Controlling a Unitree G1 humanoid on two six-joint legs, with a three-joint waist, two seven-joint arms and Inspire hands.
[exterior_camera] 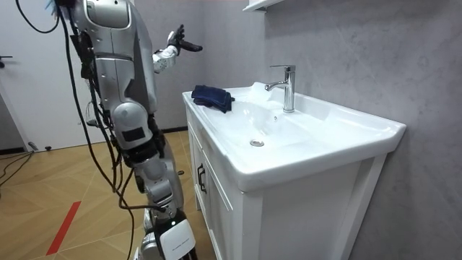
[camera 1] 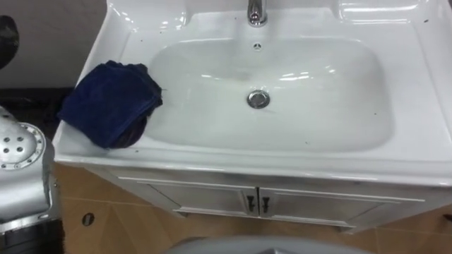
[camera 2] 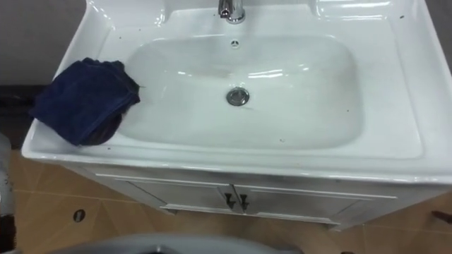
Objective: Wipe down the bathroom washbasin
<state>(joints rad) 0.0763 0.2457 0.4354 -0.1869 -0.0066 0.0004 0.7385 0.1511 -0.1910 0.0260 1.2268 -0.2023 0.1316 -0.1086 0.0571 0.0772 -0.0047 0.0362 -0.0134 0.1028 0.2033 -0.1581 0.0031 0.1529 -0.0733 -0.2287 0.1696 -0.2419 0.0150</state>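
A white basin (camera 1: 332, 106) is set in a white counter, with a metal drain (camera 1: 258, 99) at its middle and a chrome faucet (camera 1: 256, 12) at the back. A crumpled dark blue cloth (camera 1: 109, 102) lies on the counter's left rim, its edge hanging slightly over the bowl. In the room view I stand upright before the cabinet, and the cloth (exterior_camera: 211, 97) lies at the counter's far end. My left hand (exterior_camera: 177, 42) is raised in the air above and short of the cloth, fingers spread, holding nothing.
Under the counter is a white cabinet with two doors and dark handles (camera 1: 258, 203). Behind the faucet (exterior_camera: 287, 87) rises a grey wall. The floor is wooden, with a red strip (exterior_camera: 63, 227) at the room view's left.
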